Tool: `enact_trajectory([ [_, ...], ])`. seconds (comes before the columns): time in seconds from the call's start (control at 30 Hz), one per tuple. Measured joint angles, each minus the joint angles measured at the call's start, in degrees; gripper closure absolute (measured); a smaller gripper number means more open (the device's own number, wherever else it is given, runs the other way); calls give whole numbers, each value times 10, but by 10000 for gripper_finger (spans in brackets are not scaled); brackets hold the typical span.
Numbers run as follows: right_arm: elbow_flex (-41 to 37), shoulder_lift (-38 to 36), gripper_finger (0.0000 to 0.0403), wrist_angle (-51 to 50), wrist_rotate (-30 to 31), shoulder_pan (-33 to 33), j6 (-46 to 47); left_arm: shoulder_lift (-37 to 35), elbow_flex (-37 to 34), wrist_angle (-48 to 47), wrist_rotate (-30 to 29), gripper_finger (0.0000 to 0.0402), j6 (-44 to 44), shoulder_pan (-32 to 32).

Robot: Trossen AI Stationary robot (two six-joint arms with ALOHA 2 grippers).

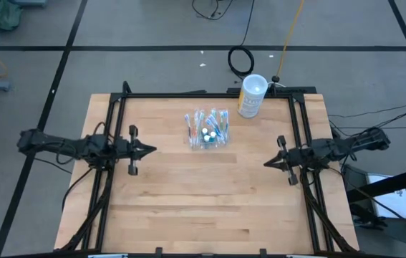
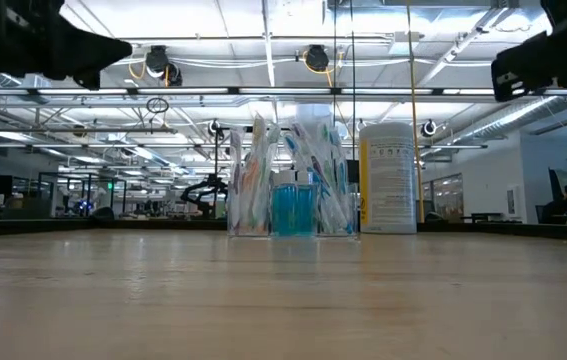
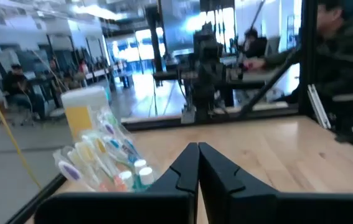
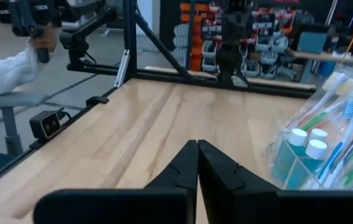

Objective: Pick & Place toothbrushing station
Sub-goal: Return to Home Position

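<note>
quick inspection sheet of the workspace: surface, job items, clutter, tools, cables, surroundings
surface: wooden table, two items near its far side.
job's things: clear organizer upright, holding toothbrushes and white-capped small bottles.
clutter: white canister at the far edge, right of the organizer, apart from it.
tools: left tool and right tool shut, holding nothing, at the table's sides.
cables: black coil on the floor behind the table.
surroundings: a person beyond the table; open workshop behind.
</note>
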Motion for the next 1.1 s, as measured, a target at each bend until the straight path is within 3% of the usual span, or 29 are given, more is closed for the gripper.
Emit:
enact_trajectory([
  [0.2,-41,-75,397,3,0,0,-32,-43,-65,75,0,387,9,0],
  [0.33,-64,-102,397,15,5,0,-29,-52,-74,61,0,398,3,0],
  [0.63,-131,-99,396,145,27,-1,-94,-50,-74,60,0,374,-22,0],
  [0.87,-134,-98,397,120,93,-1,-113,-50,-74,59,-1,385,-19,0],
  [1.1,-136,-98,397,121,93,-1,-116,-50,-74,59,-1,398,-19,0],
])
